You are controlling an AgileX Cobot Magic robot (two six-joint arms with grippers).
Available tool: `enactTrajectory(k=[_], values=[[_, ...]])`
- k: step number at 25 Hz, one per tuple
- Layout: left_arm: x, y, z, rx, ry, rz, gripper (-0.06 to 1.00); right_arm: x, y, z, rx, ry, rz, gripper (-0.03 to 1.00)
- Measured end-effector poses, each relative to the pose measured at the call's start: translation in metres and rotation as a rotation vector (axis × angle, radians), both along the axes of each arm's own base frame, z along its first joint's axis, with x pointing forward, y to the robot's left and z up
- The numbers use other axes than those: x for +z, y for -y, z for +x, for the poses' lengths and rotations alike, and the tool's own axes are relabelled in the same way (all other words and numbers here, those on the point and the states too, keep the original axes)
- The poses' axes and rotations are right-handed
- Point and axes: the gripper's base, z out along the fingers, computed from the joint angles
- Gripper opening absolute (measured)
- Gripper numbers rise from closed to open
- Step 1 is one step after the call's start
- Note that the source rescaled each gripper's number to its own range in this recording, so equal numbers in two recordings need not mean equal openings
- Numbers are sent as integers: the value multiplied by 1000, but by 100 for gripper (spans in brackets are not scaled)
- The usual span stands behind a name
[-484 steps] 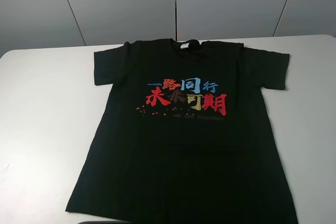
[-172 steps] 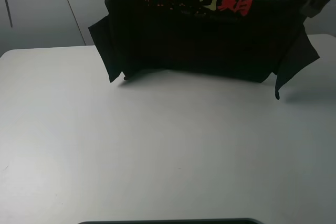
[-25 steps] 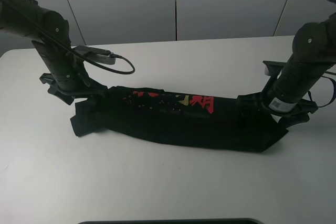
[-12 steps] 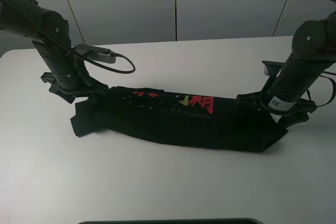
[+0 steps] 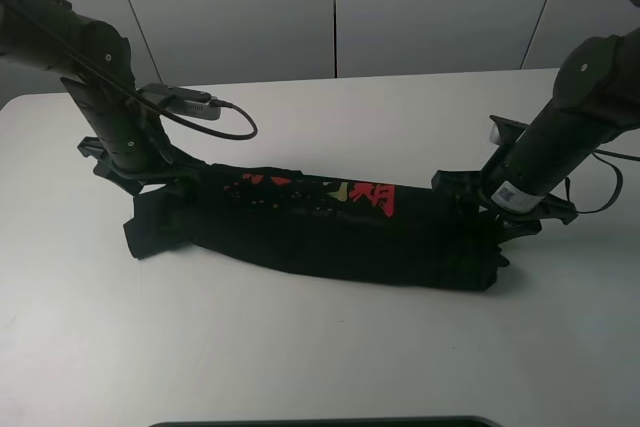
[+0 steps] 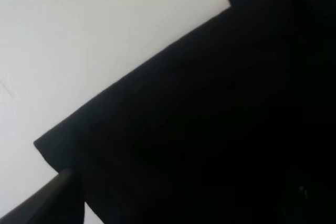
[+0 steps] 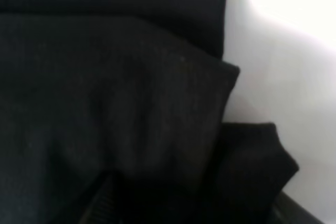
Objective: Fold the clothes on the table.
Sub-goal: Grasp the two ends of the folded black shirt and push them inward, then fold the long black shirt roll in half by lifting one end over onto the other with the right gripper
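While the right gripper (image 5: 492, 209) sits low at the right end of the T-shirt (image 5: 330, 232), its jaws have black cloth between them and they stand about half open. The right wrist view shows folded layers of the T-shirt (image 7: 115, 93), a ribbed fingertip (image 7: 102, 205) at their edge, and a strip of white table (image 7: 294, 66) beyond. Compared with half a second ago, this gripper has moved inward toward the middle of the table. The shirt's right end has drawn in with it and now lies bunched under the wrist rather than reaching out past it.

The left gripper (image 5: 150, 175) stands with its jaws spread wide over the shirt's left end and has hardly moved. In its wrist view, one dark finger (image 6: 42, 203) shows at the corner beside a flat edge of the T-shirt (image 6: 210, 119) that lies on the table (image 6: 79, 35).

Between the two grippers the T-shirt lies as a long, narrow folded band across the table (image 5: 320, 347). Its left end has slid a little farther left than before. The red and yellow print (image 5: 340, 192) shows along its far edge. A black cable (image 5: 215, 112) loops off the left arm above the tabletop.
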Motion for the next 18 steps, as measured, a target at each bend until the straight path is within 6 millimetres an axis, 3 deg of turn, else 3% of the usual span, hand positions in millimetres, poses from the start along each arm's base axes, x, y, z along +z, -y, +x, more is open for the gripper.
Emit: enactTrajectory(k=[6,11,18], values=[[0,0,0,0,0,0,98,0,-3,1,-17,4,29,52],[0,0,0,0,3,-2,98,-2,-3,1,7,11,34,23],[0,0,1,1,6,-5,98,-3,-3,1,56,23,37,17]])
